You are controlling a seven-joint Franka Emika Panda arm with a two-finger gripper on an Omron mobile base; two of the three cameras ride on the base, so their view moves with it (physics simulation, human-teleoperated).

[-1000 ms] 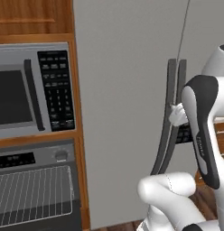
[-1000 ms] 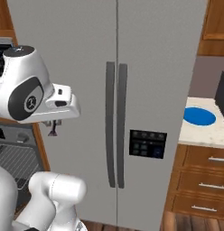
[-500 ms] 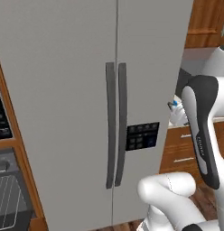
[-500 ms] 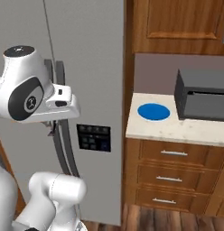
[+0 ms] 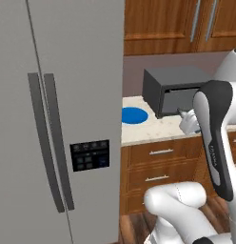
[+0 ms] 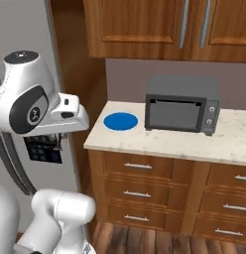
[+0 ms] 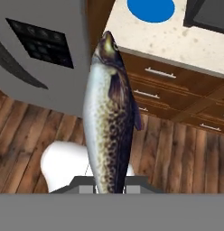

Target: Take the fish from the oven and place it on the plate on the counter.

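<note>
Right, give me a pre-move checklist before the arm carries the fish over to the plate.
1. Fish held in the gripper: ok, its lower end sits between the finger tips in the hand view.
2. Plate bare and ready: ok, nothing lies on the blue disc.
3. Plate in front of the base: ok, it lies on the counter beside the fridge.
4. Room beside the plate: ok, the dark toaster oven stands apart from it.
5. Firmness of the grip: cannot tell.
6. Height of the fish over the counter edge: cannot tell.
</note>
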